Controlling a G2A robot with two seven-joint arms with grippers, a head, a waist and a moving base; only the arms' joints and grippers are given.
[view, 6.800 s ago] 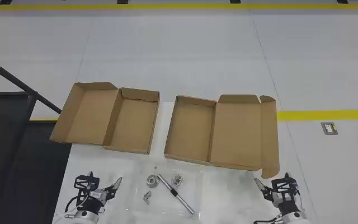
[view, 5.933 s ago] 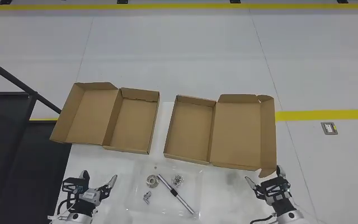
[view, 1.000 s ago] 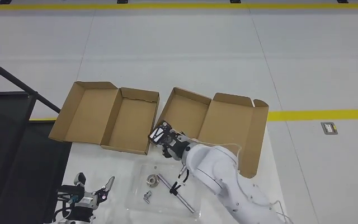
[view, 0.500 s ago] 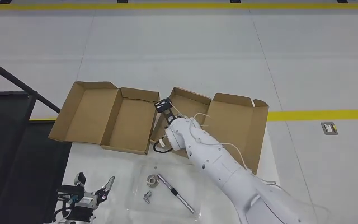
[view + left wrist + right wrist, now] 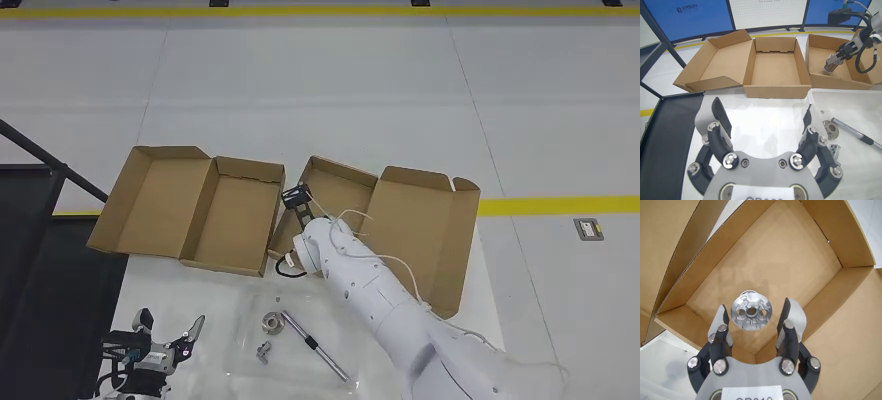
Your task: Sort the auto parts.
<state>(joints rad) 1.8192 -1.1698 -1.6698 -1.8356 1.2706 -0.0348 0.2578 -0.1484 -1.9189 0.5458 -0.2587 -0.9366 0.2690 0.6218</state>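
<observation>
My right gripper [image 5: 754,311] is open, held above the right cardboard box [image 5: 810,262]. A round silver gear-like part [image 5: 751,313] lies free between its fingers [image 5: 724,315], touching neither; whether it rests on the box floor I cannot tell. The left wrist view shows that gripper [image 5: 829,68] beyond the box's front wall [image 5: 838,81]. My left gripper [image 5: 763,113] is open and holds nothing, over the white table near the front left [image 5: 160,345]. A flange [image 5: 831,129], a metal rod [image 5: 853,131] and a small bracket [image 5: 834,149] lie in a clear tray [image 5: 811,94].
An open left cardboard box [image 5: 235,215] with its lid flap spread out stands beside the right box [image 5: 340,180]. The right arm [image 5: 350,275] stretches across the tray. A black panel [image 5: 668,132] borders the table beside my left gripper.
The right arm has moved from the front right of the table to above the right box, and the round part now lies free between its fingers. The left arm has risen and turned a little.
</observation>
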